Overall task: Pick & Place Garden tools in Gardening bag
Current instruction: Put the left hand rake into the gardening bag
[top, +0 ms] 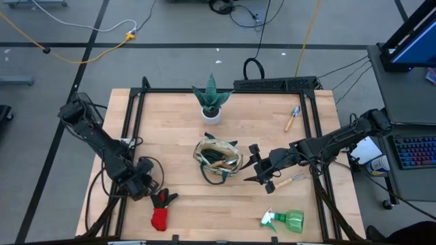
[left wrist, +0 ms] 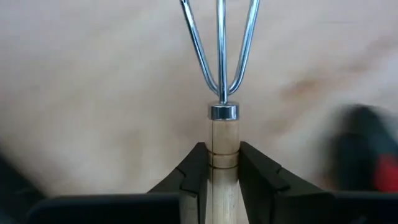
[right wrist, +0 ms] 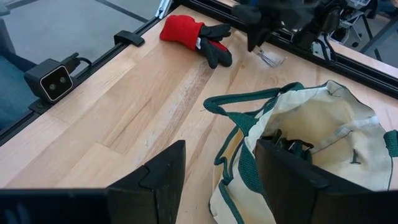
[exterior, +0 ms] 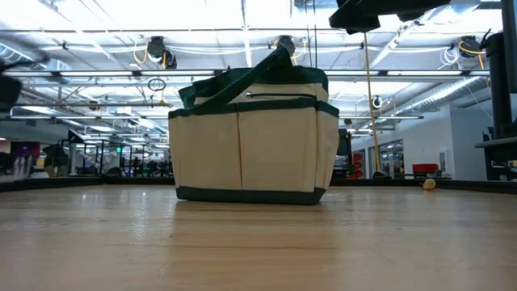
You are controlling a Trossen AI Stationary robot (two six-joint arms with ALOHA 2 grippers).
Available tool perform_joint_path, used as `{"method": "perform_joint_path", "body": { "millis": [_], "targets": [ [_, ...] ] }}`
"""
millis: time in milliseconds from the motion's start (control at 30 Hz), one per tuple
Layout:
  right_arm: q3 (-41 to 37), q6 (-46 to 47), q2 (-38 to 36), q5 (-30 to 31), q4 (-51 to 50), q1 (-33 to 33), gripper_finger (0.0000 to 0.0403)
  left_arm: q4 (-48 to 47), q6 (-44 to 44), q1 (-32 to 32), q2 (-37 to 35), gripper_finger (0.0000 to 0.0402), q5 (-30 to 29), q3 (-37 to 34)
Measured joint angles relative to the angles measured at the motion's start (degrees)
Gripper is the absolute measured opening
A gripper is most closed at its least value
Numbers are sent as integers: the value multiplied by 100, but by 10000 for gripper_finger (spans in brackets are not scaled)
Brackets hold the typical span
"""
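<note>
My left gripper (left wrist: 224,152) is near the table's front left (top: 144,185), shut on a hand rake with a wooden handle and chrome tines (left wrist: 221,43). The red-black glove (top: 161,212) lies on the table just beside it. The beige gardening bag (top: 218,160) with green trim stands at the table's middle with dark tools inside (right wrist: 287,144). My right gripper (top: 255,167) is open and empty just right of the bag, above its rim (right wrist: 221,162). A wooden-handled fork (top: 291,180) lies under the right arm. A trowel (top: 293,118) and the green spray bottle (top: 286,220) lie on the table. My left gripper pinches the rake's wooden handle (left wrist: 224,163) between its two fingers, just behind the metal collar (left wrist: 222,112). The fingers point down across the handle, and the tines stick out to the side, roughly level over the table (right wrist: 270,58). Whether the tines touch the table cannot be told.
The spiky plant in a white pot (top: 211,103) stands behind the bag. A black frame (top: 136,122) runs around the table top. A small camera (right wrist: 53,81) sits at the table's edge. Bare wood lies between the glove and the bag (top: 187,197).
</note>
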Motion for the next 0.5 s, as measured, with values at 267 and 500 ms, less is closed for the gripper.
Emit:
{"method": "perform_joint_path", "body": {
  "millis": [267, 500],
  "targets": [
    [0, 2, 0, 0, 2, 0, 185, -115, 1070, 234, -7, 67, -1376, 856],
    [0, 182, 0, 0, 0, 0, 185, -146, 2467, 608, -7, 67, -2231, 1545]
  ]
}}
